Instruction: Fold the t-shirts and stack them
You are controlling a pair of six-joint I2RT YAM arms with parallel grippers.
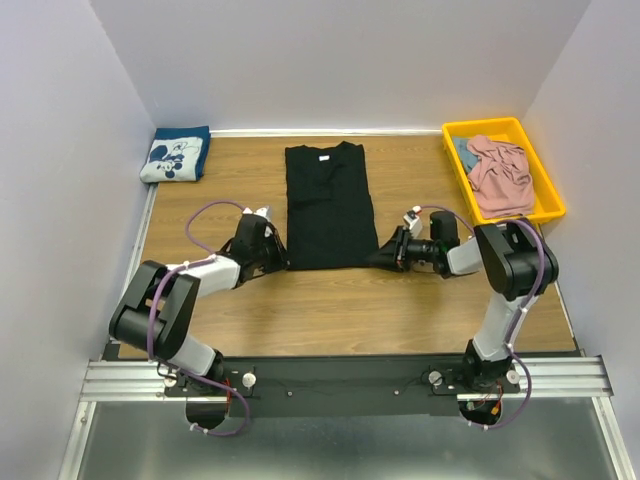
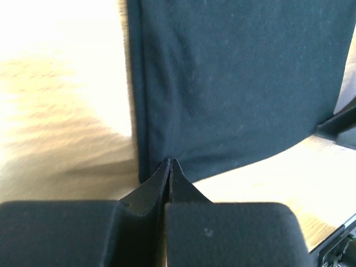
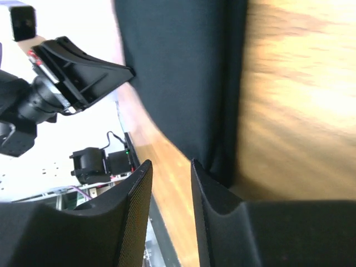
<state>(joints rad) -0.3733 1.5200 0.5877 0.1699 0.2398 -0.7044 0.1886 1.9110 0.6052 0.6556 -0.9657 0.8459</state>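
Top external: black t-shirt (image 1: 327, 205) flat on wooden desk (image 1: 330, 310), pale walls (image 1: 340, 60). At its 7 o'clock corner left fingers (image 2: 146, 192) press together; at 5 o'clock right fingers (image 3: 130, 217) spread.

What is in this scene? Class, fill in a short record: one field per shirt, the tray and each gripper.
black t-shirt: folded into a long strip, lying flat in the middle
navy t-shirt: folded, far left corner
pink t-shirt: crumpled, in the yellow tray
yellow tray: far right corner
left gripper: jaws shut on the black t-shirt's near left corner
right gripper: jaws open at its near right corner
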